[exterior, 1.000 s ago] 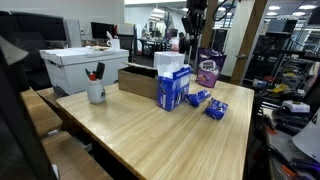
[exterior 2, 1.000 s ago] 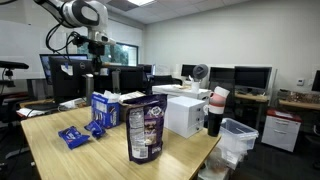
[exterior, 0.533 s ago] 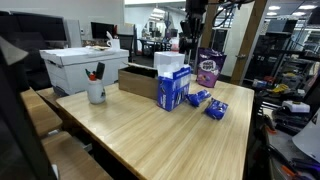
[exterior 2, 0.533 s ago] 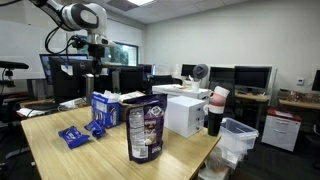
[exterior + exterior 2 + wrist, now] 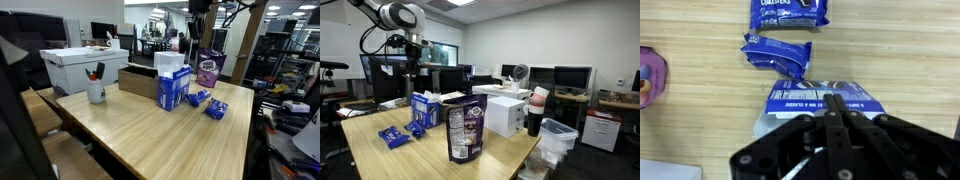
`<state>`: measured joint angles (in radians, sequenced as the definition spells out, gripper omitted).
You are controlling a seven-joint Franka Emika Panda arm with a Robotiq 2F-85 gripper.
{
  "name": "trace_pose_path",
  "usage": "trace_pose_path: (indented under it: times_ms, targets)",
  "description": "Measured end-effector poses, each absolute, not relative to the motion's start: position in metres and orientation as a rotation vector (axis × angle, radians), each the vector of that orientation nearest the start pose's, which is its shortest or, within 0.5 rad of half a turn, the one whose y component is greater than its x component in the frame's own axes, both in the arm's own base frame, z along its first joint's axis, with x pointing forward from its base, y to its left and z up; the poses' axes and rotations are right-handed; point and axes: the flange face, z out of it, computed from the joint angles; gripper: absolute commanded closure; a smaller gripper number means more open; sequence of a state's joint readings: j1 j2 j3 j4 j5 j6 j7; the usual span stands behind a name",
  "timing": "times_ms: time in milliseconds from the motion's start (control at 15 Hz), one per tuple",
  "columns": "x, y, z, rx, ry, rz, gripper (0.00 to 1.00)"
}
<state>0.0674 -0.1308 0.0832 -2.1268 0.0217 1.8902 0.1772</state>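
Note:
My gripper [image 5: 837, 110] is shut with nothing between its fingers, hanging high above the wooden table [image 5: 150, 135]. Straight below it in the wrist view is the open top of a blue and white carton [image 5: 820, 97]. Two blue snack packets [image 5: 777, 52] [image 5: 788, 12] lie on the table beyond the carton. In both exterior views the gripper [image 5: 197, 28] [image 5: 410, 62] hangs well above the carton [image 5: 172, 88] [image 5: 425, 108], apart from it. A purple snack bag [image 5: 208, 70] [image 5: 465, 128] stands upright near the carton.
A white mug with pens [image 5: 96, 92], a white lidded box [image 5: 85, 62] and a cardboard box [image 5: 135, 80] stand along one side of the table. A black cup [image 5: 535, 110] stands on the table's edge, and a clear bin [image 5: 558, 140] sits past it. Office desks and monitors surround it.
The gripper has come down a little above the carton and stays shut. Nothing on the table has moved.

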Motion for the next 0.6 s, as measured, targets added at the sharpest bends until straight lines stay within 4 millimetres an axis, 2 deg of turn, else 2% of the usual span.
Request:
trace_pose_path:
  times_ms: [133, 600]
  targets:
    - [0.489, 0.08, 0.46, -3.144, -0.053, 0.173, 0.65]
    - [0.457, 0.094, 0.478, -3.15, -0.383, 0.116, 0.28]
